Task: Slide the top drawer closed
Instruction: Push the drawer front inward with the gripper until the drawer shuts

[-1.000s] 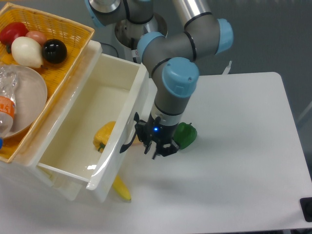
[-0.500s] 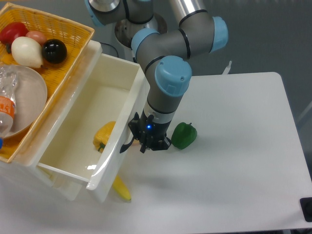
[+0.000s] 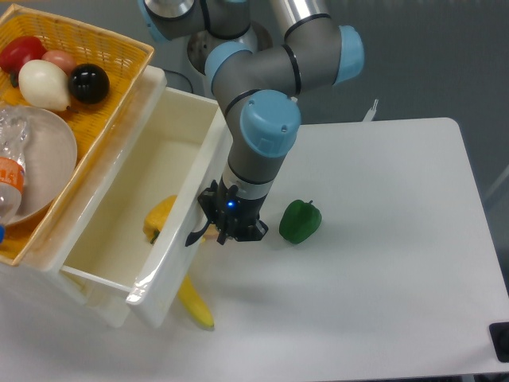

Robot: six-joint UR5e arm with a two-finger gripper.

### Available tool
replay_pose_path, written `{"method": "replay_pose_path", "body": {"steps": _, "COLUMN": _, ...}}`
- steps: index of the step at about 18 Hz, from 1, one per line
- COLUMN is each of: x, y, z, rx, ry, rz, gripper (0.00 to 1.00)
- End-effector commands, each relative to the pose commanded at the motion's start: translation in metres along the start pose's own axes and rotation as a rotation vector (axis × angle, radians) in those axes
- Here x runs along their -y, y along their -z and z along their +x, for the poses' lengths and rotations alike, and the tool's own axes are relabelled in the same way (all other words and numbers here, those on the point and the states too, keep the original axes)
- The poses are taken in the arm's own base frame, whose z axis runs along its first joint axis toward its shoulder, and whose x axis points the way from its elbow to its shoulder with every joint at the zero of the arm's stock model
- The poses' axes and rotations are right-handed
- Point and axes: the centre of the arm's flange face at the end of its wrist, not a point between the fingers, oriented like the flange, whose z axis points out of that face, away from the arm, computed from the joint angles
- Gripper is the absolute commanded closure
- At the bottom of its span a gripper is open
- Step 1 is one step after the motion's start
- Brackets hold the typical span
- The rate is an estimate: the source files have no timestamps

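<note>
At the left edge of the tabletop [image 3: 382, 263] the top drawer [image 3: 171, 179] is sticking out of its cabinet, still open a good way, and the gripper [image 3: 229, 231] is pressing against its white front, right by the black handle [image 3: 196, 235]. I can see that the jaws are together.

A few things could be going wrong soon. A yellow pepper [image 3: 159, 220] is lying inside the drawer, close to the front wall, and it looks tall enough to be catching on the cabinet as the drawer goes in. A yellow banana [image 3: 195, 301] is lying on the table under the drawer's near corner, but it seems out of the way. The gripper is pushing near the middle of the front, but the drawer may still be twisting and jamming. It could also be slipping off the shiny front.

Compared with a second ago, the drawer front is sitting further left, so the drawer is going in. The gripper is moving with it, away from the green pepper [image 3: 301, 222], which is staying put near the middle of the table
</note>
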Motion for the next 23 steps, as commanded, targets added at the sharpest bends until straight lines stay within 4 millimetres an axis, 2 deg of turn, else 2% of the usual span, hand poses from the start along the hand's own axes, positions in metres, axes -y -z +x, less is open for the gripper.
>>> {"method": "replay_pose_path", "body": {"steps": 6, "x": 0.012, "y": -0.006, "z": 0.018, "rx": -0.008, "ry": 0.004, "rz": -0.005, "gripper": 0.96}}
{"method": "replay_pose_path", "body": {"steps": 9, "x": 0.017, "y": -0.009, "z": 0.025, "rx": -0.012, "ry": -0.009, "rz": -0.007, "gripper": 0.90}}
{"method": "replay_pose_path", "body": {"steps": 16, "x": 0.022, "y": -0.016, "z": 0.038, "rx": -0.022, "ry": -0.010, "rz": -0.015, "gripper": 0.89}}
{"method": "replay_pose_path", "body": {"steps": 23, "x": 0.027, "y": -0.019, "z": 0.046, "rx": -0.026, "ry": -0.031, "rz": -0.021, "gripper": 0.47}}
